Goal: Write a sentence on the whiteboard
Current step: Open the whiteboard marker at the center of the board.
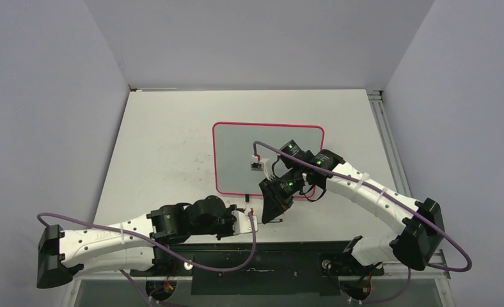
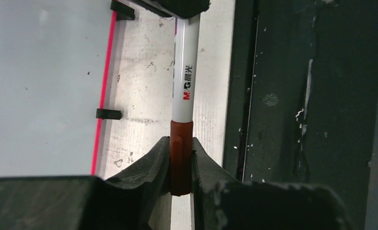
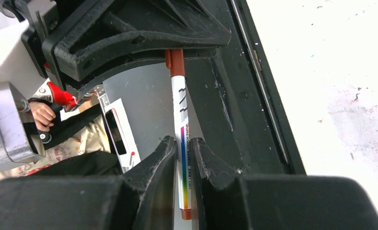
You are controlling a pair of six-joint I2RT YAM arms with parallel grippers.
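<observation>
The whiteboard (image 1: pixel 236 153) lies flat mid-table, pink-red frame, surface blank where visible; my right arm covers its lower right part. No sentence shows on it. Its frame and two black feet (image 2: pixel 109 114) show in the left wrist view. Both grippers meet just in front of the board's near edge and hold one marker between them. My left gripper (image 1: pixel 257 219) (image 2: pixel 181 143) is shut on the marker's red-brown cap (image 2: pixel 181 158). My right gripper (image 1: pixel 270 214) (image 3: pixel 182 143) is shut on the marker's white barrel (image 3: pixel 183 139), its cap end (image 3: pixel 176 62) in the left gripper's fingers.
The black base plate (image 1: pixel 288 256) runs along the table's near edge under both grippers. A metal rail (image 1: pixel 380 121) lines the table's right side. Grey walls close in the left, back and right. A person's hand (image 3: pixel 43 115) shows beyond the table in the right wrist view.
</observation>
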